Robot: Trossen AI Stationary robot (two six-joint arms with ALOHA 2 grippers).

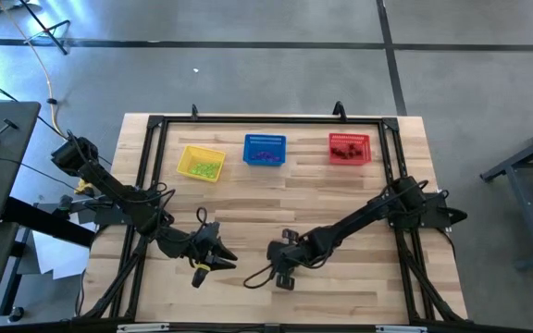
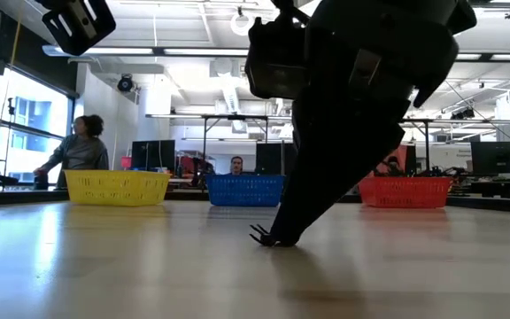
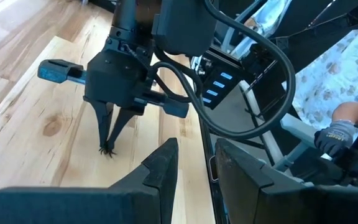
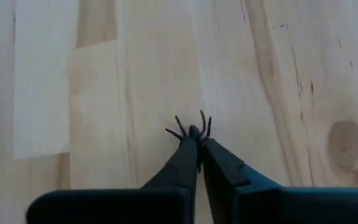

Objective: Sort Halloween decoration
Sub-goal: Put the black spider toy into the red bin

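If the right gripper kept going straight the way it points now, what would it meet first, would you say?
The right gripper points down, fingertips closed on a black spider trinket lying on the table. Going on, it would press straight into the wood; nothing else lies between.

No readable text, label or number anywhere

Both arms are dark, near-black, built of slim tubular links joined by blocky housings, with black cables looping loosely alongside them. The right gripper (image 3: 109, 146) has two long, thin, tapering black fingers under a boxy black body; a flat blue bar runs crosswise through that body, and a thick black cable arcs over it. The left gripper (image 1: 213, 263) carries broader, wedge-shaped matte black fingers (image 3: 160, 163) and shows a small yellow patch near its tip
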